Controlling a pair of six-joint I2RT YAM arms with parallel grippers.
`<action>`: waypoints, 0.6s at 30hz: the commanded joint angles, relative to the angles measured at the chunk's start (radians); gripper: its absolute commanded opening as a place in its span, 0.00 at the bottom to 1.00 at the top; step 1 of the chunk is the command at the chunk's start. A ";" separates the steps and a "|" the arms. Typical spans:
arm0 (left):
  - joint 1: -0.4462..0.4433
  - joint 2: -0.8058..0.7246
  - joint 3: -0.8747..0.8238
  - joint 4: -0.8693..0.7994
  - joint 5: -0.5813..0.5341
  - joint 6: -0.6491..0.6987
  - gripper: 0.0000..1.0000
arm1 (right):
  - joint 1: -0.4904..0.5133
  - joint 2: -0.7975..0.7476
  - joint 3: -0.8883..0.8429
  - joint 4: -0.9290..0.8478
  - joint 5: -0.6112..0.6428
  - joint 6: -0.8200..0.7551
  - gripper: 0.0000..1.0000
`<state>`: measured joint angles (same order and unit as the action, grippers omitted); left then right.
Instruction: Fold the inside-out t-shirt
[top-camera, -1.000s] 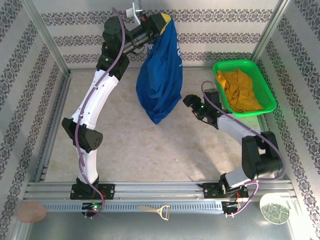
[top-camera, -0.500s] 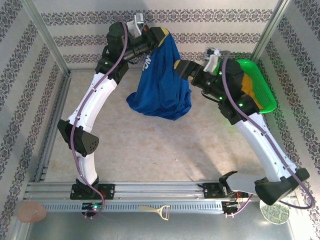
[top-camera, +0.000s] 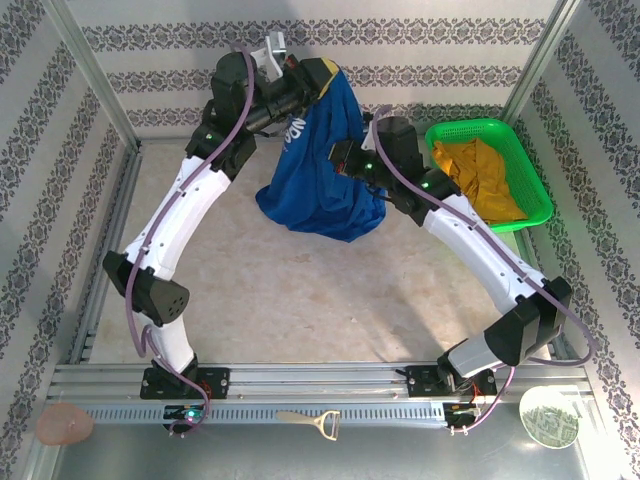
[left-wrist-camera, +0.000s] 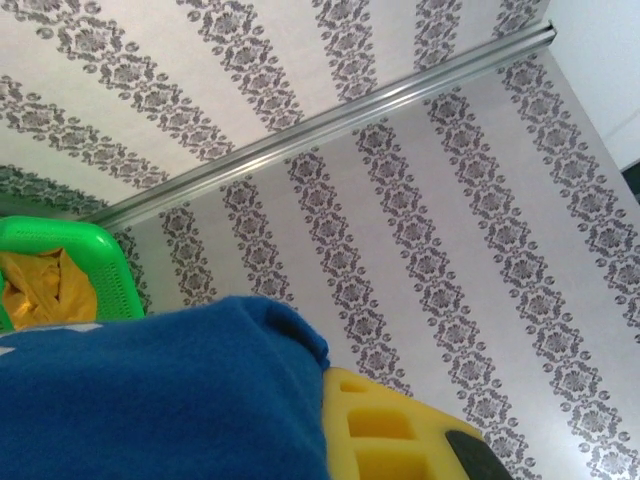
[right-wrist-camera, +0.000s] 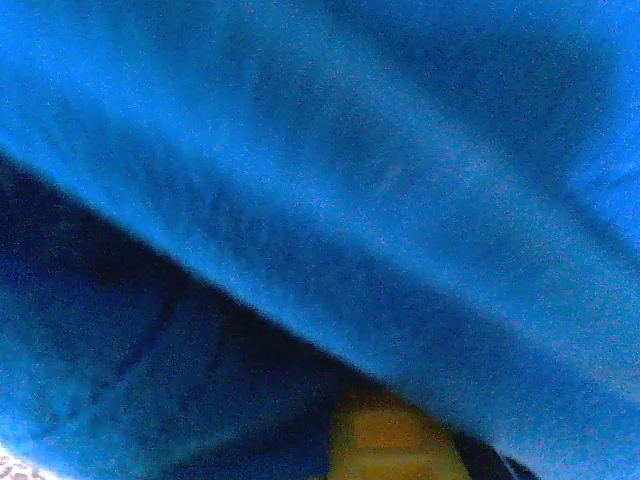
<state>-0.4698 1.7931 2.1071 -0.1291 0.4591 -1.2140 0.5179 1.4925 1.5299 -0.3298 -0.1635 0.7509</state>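
Left gripper (top-camera: 322, 72) clamped on top of the blue t-shirt (top-camera: 315, 190), which hangs far centre. Right gripper (top-camera: 343, 157) closed on its right side. Green basket (top-camera: 468, 125) far right.

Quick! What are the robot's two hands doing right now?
Left gripper: closed, holding the royal-blue cloth t-shirt up.
Right gripper: closed on that t-shirt's side.

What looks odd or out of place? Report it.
The t-shirt is not flat: it hangs bunched from the left fingers near the back wall, its lower end slumped on the table, with the right fingers closed on its side.
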 joint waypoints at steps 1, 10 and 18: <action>0.000 -0.058 -0.015 0.010 -0.059 -0.024 0.00 | -0.032 -0.062 0.053 0.003 -0.084 -0.022 0.00; 0.060 0.070 0.161 -0.165 -0.078 0.083 0.01 | -0.071 -0.129 0.264 0.074 -0.340 0.055 0.00; 0.151 0.259 0.337 -0.277 0.097 0.175 0.50 | -0.170 -0.107 -0.030 0.434 -0.319 0.369 0.00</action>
<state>-0.3607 2.0171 2.4035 -0.3237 0.4736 -1.0973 0.3702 1.3350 1.5772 -0.0483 -0.4759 0.9703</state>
